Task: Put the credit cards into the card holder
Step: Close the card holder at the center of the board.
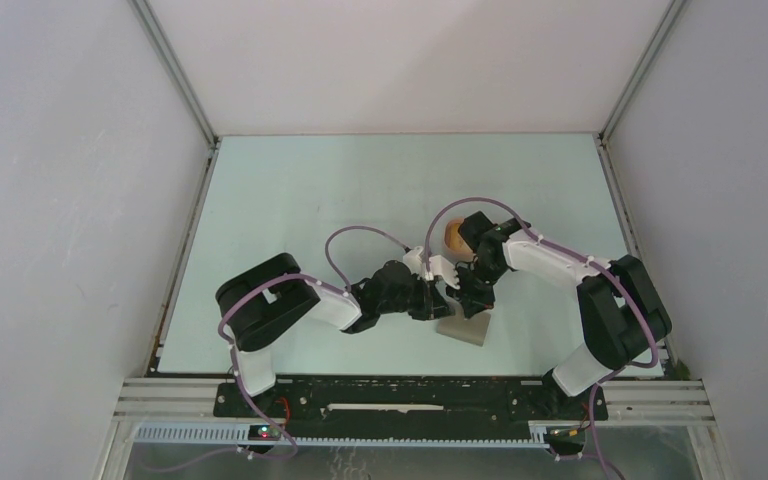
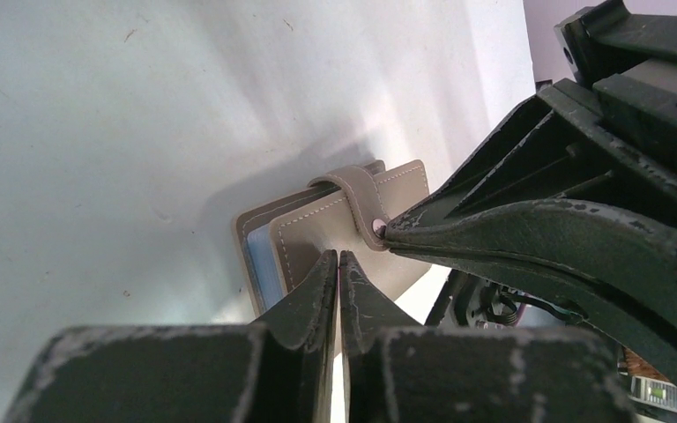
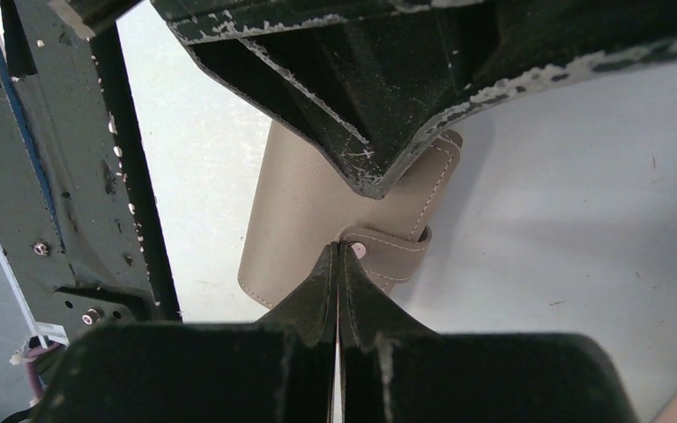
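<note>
I'm pinching the left gripper (image 2: 338, 263) nearly closed on the cover edge of the card holder (image 2: 317, 233), steadying it on the table (image 2: 97, 132) — the right gripper (image 3: 338, 254), closed and empty, is pressing the snap strap (image 2: 363, 189), likely fastening it.

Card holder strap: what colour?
The strap is grey-beige with pale stitching, like the rest of the card holder. Shows best in the left wrist view.

card holder (image 2: 317, 231): grey-beige, pale stitching | card (image 2: 263, 266): light blue | table (image 1: 310, 190): pale mint
</note>
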Controlling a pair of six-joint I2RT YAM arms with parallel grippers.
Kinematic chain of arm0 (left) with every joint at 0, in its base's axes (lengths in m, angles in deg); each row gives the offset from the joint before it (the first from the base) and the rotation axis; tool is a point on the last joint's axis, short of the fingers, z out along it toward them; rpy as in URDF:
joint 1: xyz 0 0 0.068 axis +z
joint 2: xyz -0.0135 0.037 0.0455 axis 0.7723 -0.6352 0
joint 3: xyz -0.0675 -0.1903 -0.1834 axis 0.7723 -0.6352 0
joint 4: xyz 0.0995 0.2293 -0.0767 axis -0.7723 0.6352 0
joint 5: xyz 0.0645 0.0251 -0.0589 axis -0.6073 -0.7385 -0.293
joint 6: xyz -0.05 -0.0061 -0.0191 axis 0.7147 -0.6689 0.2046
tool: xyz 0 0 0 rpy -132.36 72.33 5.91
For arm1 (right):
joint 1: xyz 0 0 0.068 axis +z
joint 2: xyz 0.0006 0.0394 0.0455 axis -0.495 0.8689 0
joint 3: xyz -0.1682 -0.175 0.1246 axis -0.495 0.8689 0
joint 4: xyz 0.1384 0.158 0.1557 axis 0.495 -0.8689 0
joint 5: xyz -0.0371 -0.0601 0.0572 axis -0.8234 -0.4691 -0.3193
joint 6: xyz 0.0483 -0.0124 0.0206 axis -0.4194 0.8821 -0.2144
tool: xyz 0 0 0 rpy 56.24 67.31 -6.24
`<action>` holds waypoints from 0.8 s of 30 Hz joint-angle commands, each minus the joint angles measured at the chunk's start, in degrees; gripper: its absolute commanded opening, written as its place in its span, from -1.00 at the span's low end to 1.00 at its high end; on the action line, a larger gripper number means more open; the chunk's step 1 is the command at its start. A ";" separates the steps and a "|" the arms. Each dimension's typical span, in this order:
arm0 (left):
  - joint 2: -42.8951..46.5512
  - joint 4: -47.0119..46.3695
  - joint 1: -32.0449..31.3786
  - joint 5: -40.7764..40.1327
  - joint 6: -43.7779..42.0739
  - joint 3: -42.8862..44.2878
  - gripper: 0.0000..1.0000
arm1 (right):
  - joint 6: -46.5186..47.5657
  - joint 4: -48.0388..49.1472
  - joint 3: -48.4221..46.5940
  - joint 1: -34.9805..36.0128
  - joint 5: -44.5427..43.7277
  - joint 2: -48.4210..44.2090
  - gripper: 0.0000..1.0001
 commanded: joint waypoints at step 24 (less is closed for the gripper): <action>0.45 0.76 -0.57 -0.68 -2.82 -0.21 -0.83 | -5.83 1.06 1.89 6.79 -3.97 3.37 -1.00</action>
